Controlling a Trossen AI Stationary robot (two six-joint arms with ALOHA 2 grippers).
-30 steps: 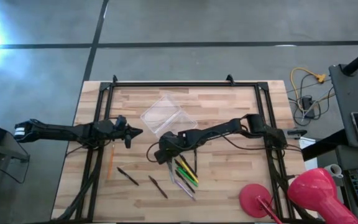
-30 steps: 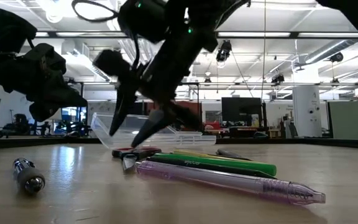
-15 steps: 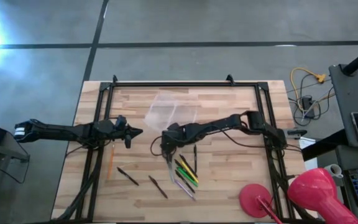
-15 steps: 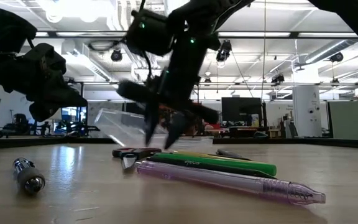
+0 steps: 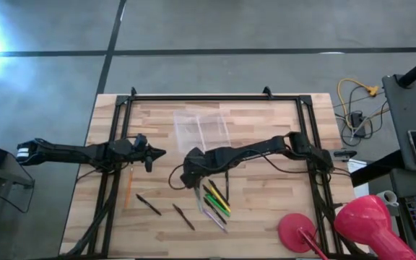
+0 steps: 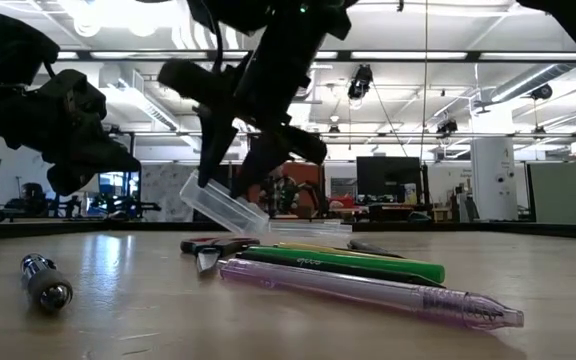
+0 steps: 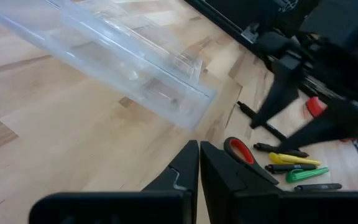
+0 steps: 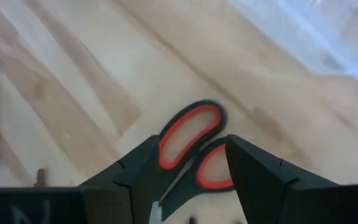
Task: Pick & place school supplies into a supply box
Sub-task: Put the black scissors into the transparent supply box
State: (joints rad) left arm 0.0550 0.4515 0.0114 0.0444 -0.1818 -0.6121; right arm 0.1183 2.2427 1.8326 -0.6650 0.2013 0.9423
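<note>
The right gripper (image 8: 179,168) hangs low over the red-handled scissors (image 8: 194,146) on the counter (image 5: 266,209), jaws spread and empty either side of the handle loops, with the clear box (image 5: 202,128) just beyond and the pens (image 5: 215,201) bunched beside the blades. The left gripper (image 7: 199,163) waits off to the side, jaws pressed together on nothing. Those scissors look light, stiff and lying flat, so I'd reckon the thick plastic loops give a surer hold than the thin slick blades, and the featherweight box would likely skid if nudged.
</note>
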